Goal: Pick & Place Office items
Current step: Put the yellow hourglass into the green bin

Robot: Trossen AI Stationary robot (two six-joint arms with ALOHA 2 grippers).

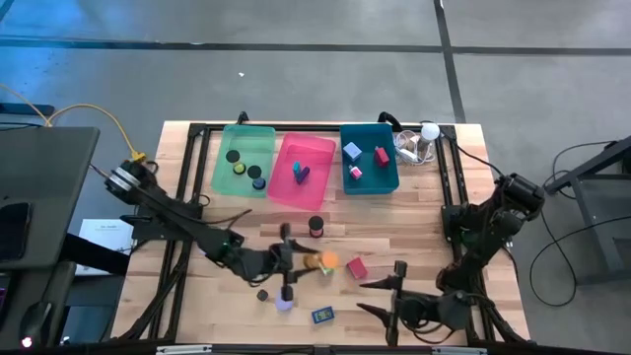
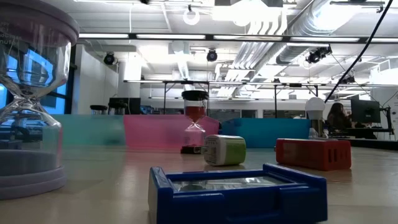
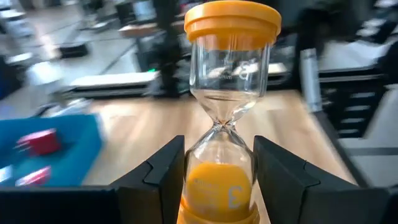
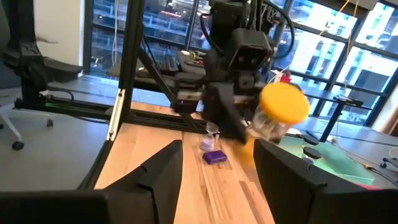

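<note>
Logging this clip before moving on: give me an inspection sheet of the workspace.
Surface: wooden table, black frame.
Job's things: orange hourglass in left end effector; red hourglass, red block, blue-framed object, lavender hourglass loose; more pieces in the green bin, pink bin and teal bin.
Clutter: white-topped gadget beside the teal bin.
End effectors: left shut on the hourglass; right end effector open, empty, near edge.
Cables: yellow cable off the left side.
Surroundings: person seated far behind.
</note>
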